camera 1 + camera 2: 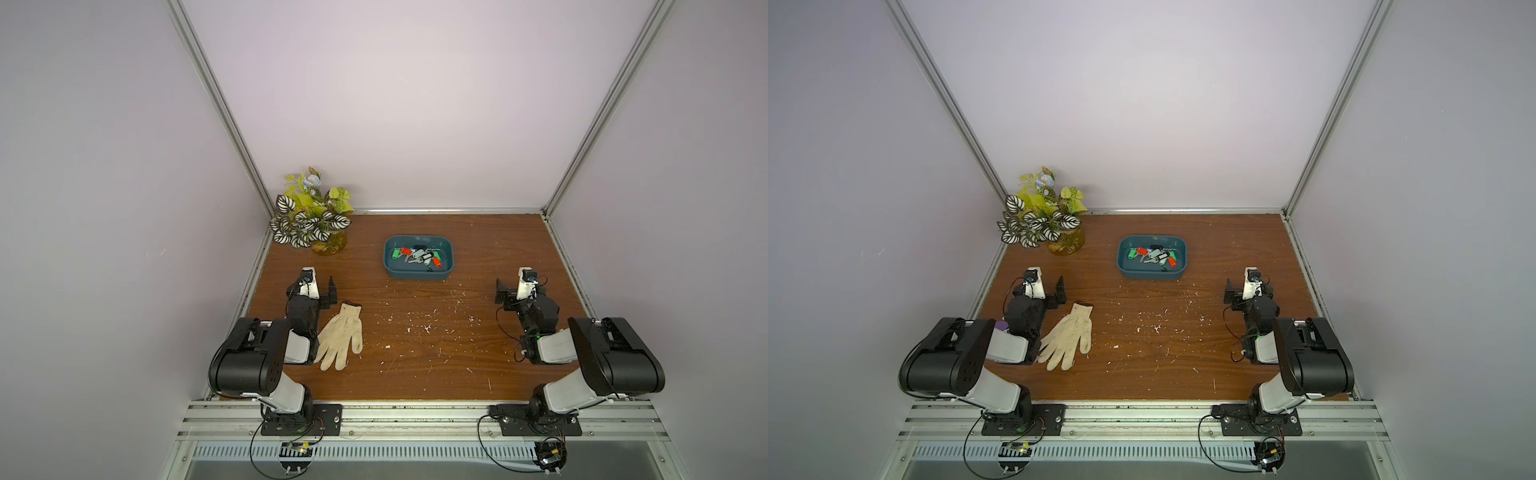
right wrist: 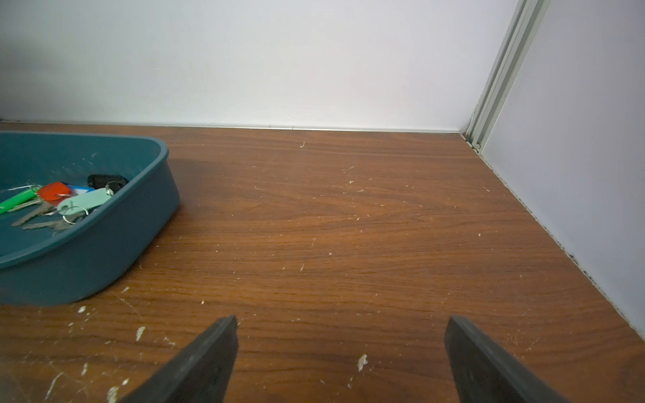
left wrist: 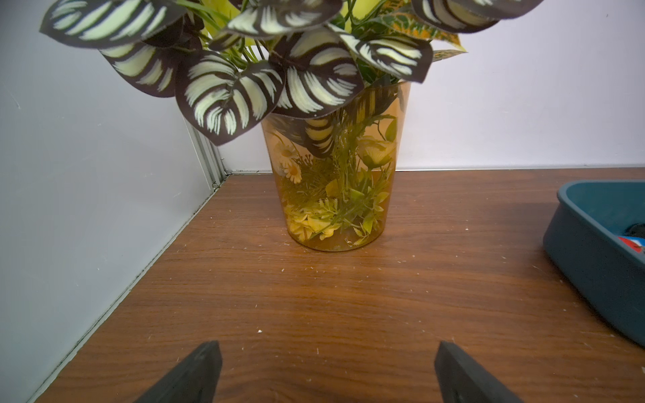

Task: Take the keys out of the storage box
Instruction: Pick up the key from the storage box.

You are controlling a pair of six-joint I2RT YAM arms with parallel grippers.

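Evidently untouched, the keys (image 1: 417, 257) lie heaped in the storage box (image 1: 415, 275) at the far middle of the bench (image 1: 415, 357), while the left pincer (image 3: 328, 352) and the right pincer (image 2: 342, 326), both spread wide and empty, wait at either side, likely poised to reach in.
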